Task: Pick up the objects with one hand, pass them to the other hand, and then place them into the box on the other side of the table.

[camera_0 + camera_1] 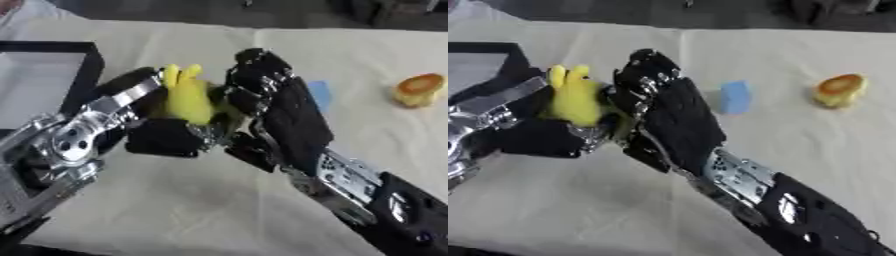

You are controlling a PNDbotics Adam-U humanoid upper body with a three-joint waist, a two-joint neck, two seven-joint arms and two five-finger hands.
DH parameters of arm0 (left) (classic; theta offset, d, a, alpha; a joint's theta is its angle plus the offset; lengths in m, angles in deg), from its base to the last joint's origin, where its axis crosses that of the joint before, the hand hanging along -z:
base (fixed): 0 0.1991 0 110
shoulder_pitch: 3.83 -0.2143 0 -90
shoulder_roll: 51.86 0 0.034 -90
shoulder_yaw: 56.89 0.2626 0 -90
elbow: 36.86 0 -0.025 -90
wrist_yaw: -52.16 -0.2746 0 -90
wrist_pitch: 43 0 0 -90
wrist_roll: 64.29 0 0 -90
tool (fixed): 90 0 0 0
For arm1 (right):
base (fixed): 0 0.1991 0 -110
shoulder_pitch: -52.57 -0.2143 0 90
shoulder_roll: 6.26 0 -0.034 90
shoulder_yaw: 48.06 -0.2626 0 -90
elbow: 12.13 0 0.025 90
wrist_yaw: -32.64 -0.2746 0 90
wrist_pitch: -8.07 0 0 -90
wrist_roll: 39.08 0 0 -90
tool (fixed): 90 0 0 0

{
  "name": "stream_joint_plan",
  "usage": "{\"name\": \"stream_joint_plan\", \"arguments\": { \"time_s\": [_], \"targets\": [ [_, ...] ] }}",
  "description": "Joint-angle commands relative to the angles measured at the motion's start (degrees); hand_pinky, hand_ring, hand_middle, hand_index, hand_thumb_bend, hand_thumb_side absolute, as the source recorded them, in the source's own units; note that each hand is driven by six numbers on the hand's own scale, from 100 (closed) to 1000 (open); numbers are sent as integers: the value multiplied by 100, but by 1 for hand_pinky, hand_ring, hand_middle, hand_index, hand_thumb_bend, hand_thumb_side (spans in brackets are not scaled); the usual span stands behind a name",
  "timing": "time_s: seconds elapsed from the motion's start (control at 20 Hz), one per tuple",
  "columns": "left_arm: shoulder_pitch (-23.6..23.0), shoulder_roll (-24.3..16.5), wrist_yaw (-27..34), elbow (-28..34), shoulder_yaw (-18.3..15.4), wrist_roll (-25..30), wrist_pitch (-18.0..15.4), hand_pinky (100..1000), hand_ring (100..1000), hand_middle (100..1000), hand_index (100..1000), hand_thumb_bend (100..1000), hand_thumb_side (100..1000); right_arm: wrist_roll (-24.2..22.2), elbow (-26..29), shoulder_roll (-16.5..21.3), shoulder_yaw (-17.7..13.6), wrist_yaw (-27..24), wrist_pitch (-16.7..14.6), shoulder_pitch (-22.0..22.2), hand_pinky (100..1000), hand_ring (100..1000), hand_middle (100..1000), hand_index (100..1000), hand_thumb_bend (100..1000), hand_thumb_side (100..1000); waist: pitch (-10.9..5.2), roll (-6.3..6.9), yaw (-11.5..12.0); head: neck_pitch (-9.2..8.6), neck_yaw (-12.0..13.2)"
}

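Above the table's [219, 210] left side, both hands clasp the yellow toy [186, 97] mid-handover (box [52, 75] beside): right hand [284, 112] should release, left hand [162, 135] holding.

Toy [186, 97] between left hand [153, 132] and right hand [284, 112], mid-table; box [48, 80] left; block [734, 97], bun [839, 90] right.

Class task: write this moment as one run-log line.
stage: handover | left robot hand: on toy | right robot hand: on toy | box: left
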Motion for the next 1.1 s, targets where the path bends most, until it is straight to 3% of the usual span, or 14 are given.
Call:
{"name": "stream_joint_plan", "arguments": {
  "time_s": [0.05,0.2,0.35,0.5,0.85,0.95,1.1],
  "targets": [
    [58,-96,19,109,-52,-137,7,659,223,203,260,100,113,-94,92,101,-68,84,129,-65,651,552,424,508,444,100,-74,19,-6,-65,21],
    [33,-131,-96,170,-143,-319,7,636,192,166,245,100,100,-269,92,125,-52,132,246,-37,664,598,481,571,570,100,-82,22,-13,-62,35],
    [-7,-158,-219,133,-181,-411,7,613,181,148,244,100,100,-477,92,164,-23,205,375,-16,702,671,560,648,482,111,-96,19,-30,-57,67],
    [-48,-165,-253,29,-214,-485,7,606,175,145,245,100,100,-634,92,225,23,305,425,6,732,726,617,691,401,199,-113,9,-49,-47,101],
    [-124,-212,-145,-93,-333,-809,7,596,172,144,241,100,100,-910,92,307,120,428,338,50,779,794,720,749,340,252,-120,4,-71,-76,146],
    [-147,-295,-167,-77,-360,-850,7,595,176,146,241,100,100,-1031,92,338,129,485,321,72,815,849,802,814,291,313,-121,8,-78,-74,151],
    [-211,-497,-237,-89,-417,-803,7,591,183,148,240,100,100,-1240,92,390,106,594,378,96,841,884,854,858,255,380,-122,19,-95,-71,165]
  ]
}}
